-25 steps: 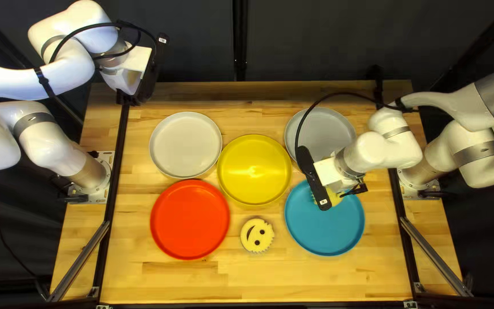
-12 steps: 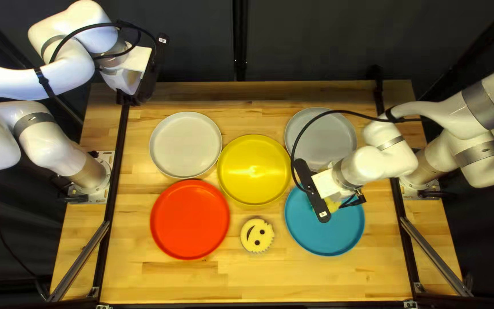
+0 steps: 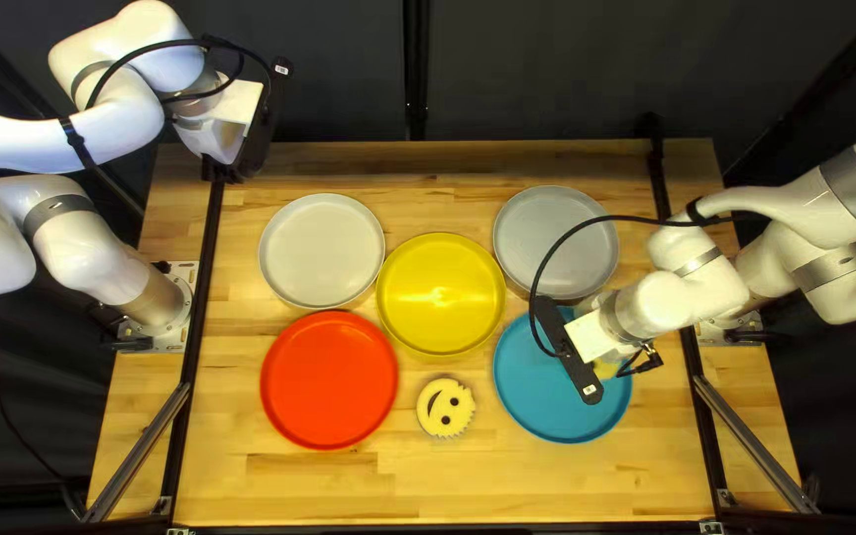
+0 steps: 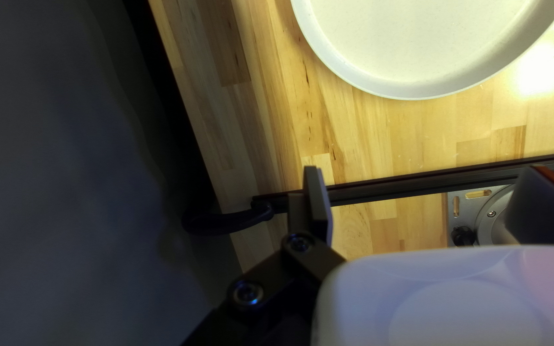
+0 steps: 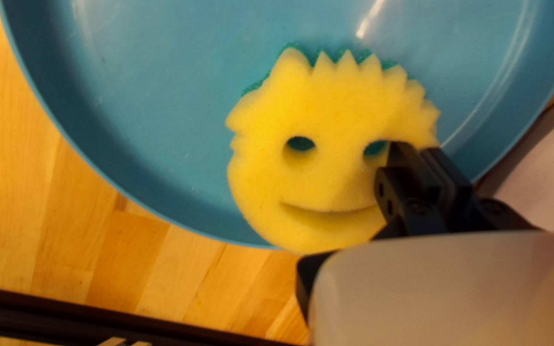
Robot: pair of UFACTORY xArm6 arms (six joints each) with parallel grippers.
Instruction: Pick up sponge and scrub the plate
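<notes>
Over the blue plate (image 3: 552,401), my right gripper (image 3: 569,349) hides most of a yellow sponge (image 3: 606,369) in the top left view. The right wrist view has the sponge (image 5: 328,173), a smiling face with a green underside, spanning the blue plate (image 5: 155,115) and overlapping its rim; contact with the plate cannot be told. There my right gripper (image 5: 415,150) is shut on the sponge's edge beside one eye hole. My left gripper (image 3: 225,170) hangs by the table's far left corner. In its wrist view the left gripper (image 4: 429,198) stands open, nothing between its fingers.
A second yellow smiling sponge (image 3: 446,407) lies between the red plate (image 3: 329,379) and the blue one. Behind are a yellow plate (image 3: 440,294), a whitish plate (image 3: 322,251) and a grey plate (image 3: 557,238). Dark rails (image 3: 202,297) run along both sides.
My right gripper and the sponge have moved toward the near edge and then rightward over the blue plate, uncovering more of the grey plate. The left arm is still.
</notes>
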